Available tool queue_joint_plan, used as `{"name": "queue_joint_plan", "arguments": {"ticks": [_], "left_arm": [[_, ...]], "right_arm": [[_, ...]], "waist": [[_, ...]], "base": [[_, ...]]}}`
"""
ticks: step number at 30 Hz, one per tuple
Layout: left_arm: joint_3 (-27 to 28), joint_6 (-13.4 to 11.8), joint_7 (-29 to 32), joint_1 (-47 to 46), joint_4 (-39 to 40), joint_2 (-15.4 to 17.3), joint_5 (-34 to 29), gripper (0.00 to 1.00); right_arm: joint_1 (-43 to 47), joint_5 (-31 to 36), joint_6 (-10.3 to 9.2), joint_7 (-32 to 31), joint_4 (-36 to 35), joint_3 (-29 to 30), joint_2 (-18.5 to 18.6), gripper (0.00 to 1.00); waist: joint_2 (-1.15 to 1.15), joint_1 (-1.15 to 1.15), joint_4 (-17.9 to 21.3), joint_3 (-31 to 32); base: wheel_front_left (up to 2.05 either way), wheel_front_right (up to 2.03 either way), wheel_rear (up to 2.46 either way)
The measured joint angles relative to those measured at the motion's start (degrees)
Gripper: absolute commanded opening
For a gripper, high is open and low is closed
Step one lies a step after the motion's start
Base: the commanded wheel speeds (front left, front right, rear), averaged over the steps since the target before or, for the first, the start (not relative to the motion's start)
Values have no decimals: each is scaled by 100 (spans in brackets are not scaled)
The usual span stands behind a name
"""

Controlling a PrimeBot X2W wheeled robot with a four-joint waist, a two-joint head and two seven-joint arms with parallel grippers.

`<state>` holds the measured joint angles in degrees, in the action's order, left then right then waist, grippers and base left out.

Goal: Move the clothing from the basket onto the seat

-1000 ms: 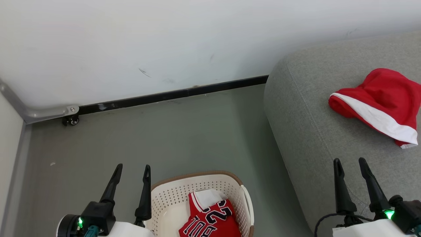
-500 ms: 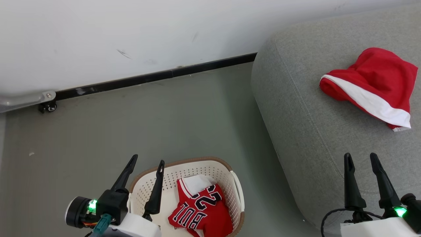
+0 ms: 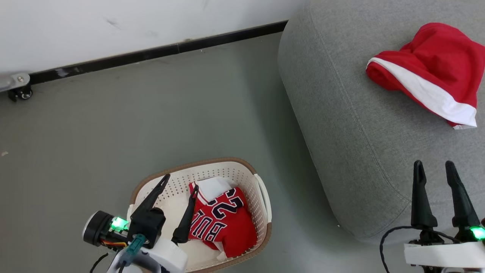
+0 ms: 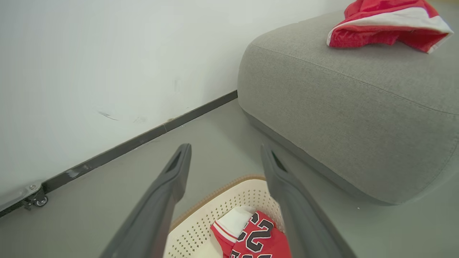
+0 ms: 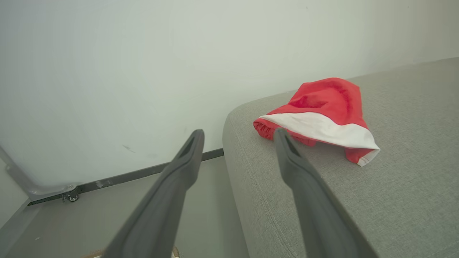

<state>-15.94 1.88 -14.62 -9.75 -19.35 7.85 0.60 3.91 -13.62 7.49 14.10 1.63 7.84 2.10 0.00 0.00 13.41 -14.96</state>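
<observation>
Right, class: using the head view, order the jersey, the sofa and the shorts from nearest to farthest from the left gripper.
1. jersey, in the basket, right beside the left gripper.
2. sofa, across the floor to its right.
3. shorts, lying farther back on the sofa.
</observation>
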Motion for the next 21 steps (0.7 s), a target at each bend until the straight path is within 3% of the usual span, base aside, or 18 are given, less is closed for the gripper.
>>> {"name": "queue_joint_plan", "arguments": {"ticks": [21], "left_arm": [[-577, 219, 258, -1003, -1414, 356, -806, 100]], "right_arm": [[-554, -104, 0, 10, -653, 49, -7, 100]], "waist": [[0, 0, 299, -1233]], "base": [[0, 0, 0]]}}
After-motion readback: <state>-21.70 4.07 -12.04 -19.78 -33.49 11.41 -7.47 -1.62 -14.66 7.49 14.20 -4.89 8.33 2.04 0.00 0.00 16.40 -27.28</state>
